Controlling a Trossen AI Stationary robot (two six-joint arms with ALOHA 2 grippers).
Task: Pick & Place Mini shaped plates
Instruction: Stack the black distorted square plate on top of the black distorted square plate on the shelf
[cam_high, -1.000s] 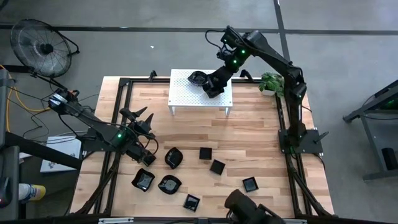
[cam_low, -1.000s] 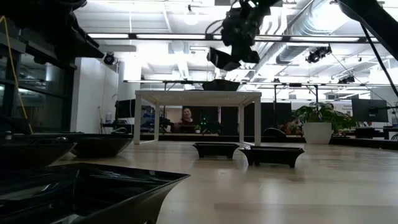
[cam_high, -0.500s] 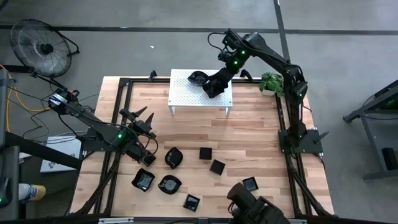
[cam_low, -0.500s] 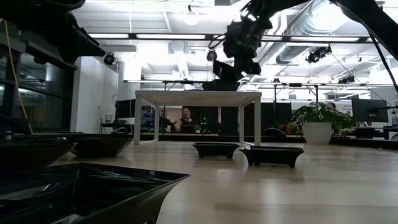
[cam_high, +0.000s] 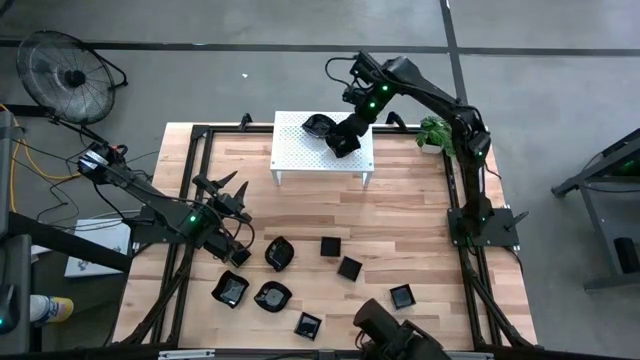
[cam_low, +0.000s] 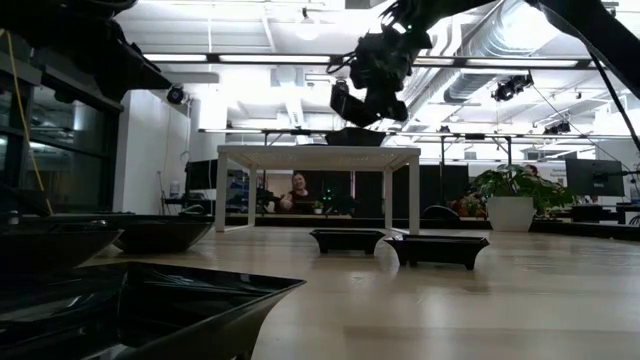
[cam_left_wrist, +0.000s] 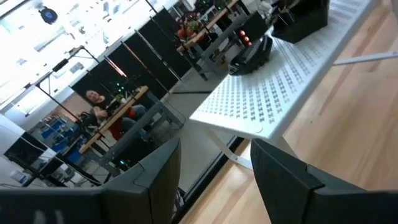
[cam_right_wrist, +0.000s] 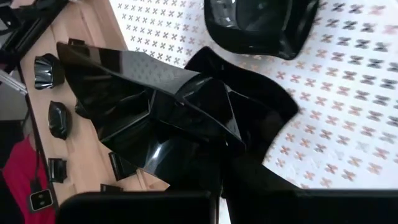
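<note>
R arm is stretched from its base at the table's right edge toward the far middle, elbow raised, wrist angled down; right gripper (cam_high: 343, 138) is closed on a black plate (cam_right_wrist: 155, 106), gripped at its rim, held just above the white stand (cam_high: 290, 150). L arm is folded low over the table's left side, forearm pointing inward; left gripper (cam_high: 237, 197) is held w/ fingers (cam_left_wrist: 158, 171) spread apart, nothing between them, hovering clear of the table surface.
</note>
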